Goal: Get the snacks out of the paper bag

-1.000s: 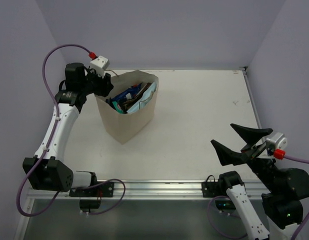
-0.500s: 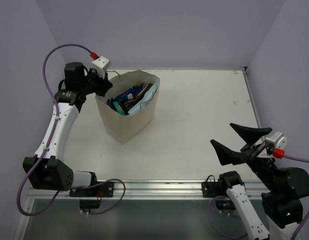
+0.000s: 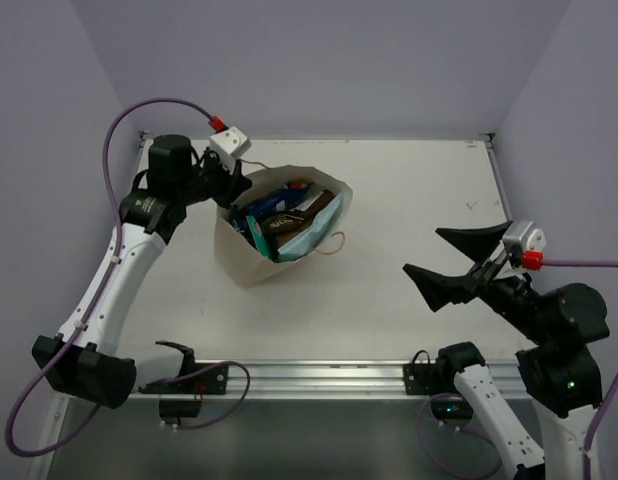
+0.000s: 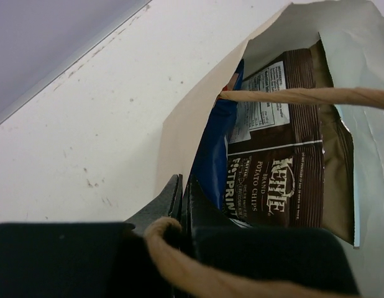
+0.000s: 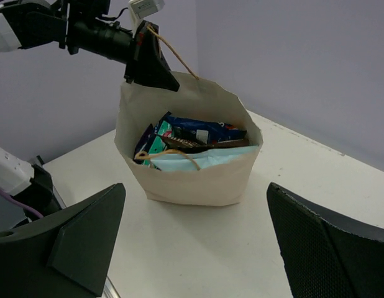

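Paper bag [image 3: 241, 266] rim pinched in left tool [image 4: 181, 189], brown packet [image 4: 285, 180] marked Kettle Brand Potato Chips, right tool [image 3: 421, 251] gaping empty

— Where's the bag [image 3: 251, 262]?

— On the left half of the table, toward the back. It stands with its mouth open upward: plain tan kraft paper, creased, with a wavy rim.

— Standing free?

— No. The left gripper [image 4: 181, 189] is clamped on the rim at the far-left side. One twisted handle [image 4: 304, 96] runs past that gripper, and the other handle [image 3: 334, 243] droops outside the opposite rim.

— And the snacks [image 3: 284, 215]?

— Those in view sit inside, packed on edge below the rim. A dark blue packet [image 4: 210, 149] lies nearest the gripped side. A brown packet [image 4: 285, 167] printed "Kettle potato chips" is beside it. A teal packet [image 3: 259, 236] is at the near-left, and a light blue packet [image 3: 314, 238] lies along the opposite wall.
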Available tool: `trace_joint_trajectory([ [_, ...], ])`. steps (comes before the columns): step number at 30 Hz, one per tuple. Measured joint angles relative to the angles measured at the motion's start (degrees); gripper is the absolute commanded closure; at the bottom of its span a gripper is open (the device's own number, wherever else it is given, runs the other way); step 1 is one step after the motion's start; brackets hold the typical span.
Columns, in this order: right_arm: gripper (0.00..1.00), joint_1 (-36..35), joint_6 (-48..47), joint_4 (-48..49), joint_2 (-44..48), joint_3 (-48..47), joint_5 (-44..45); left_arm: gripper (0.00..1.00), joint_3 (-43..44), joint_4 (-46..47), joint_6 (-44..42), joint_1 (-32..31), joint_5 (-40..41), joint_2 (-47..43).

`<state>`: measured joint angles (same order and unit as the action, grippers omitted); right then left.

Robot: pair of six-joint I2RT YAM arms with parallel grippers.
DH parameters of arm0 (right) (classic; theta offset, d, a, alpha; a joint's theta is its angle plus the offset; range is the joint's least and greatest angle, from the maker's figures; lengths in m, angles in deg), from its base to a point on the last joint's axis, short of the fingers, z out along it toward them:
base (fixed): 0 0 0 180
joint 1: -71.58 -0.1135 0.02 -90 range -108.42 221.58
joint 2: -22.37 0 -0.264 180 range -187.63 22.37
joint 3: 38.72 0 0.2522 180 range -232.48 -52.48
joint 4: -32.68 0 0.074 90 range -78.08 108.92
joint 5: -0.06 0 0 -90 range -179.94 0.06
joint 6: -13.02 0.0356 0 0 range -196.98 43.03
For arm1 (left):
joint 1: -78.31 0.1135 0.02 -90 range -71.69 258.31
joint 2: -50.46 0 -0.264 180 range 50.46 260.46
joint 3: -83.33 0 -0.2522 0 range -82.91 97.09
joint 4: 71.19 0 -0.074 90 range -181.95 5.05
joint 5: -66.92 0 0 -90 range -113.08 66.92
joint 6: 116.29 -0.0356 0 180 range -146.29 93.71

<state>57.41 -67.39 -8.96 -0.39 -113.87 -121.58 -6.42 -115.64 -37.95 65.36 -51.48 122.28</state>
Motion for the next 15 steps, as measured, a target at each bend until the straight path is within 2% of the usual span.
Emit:
trace_joint_trajectory([
  [10, 0.01, -1.4, 1.2, 1.2, -12.6, -3.2, -3.6, 1.00, -5.3, -0.3, 0.1, -10.1, 7.6, -7.5],
  [12, 0.01, -4.3, 1.3, 1.1, -14.9, -4.3, -2.0, 1.00, -5.8, -0.2, 0.2, -12.2, 9.6, -7.9],
  [15, 0.01, -12.3, 0.5, 0.0, -19.5, -7.6, 3.1, 1.00, -6.1, -0.2, 0.2, -15.8, 13.5, -7.9],
])
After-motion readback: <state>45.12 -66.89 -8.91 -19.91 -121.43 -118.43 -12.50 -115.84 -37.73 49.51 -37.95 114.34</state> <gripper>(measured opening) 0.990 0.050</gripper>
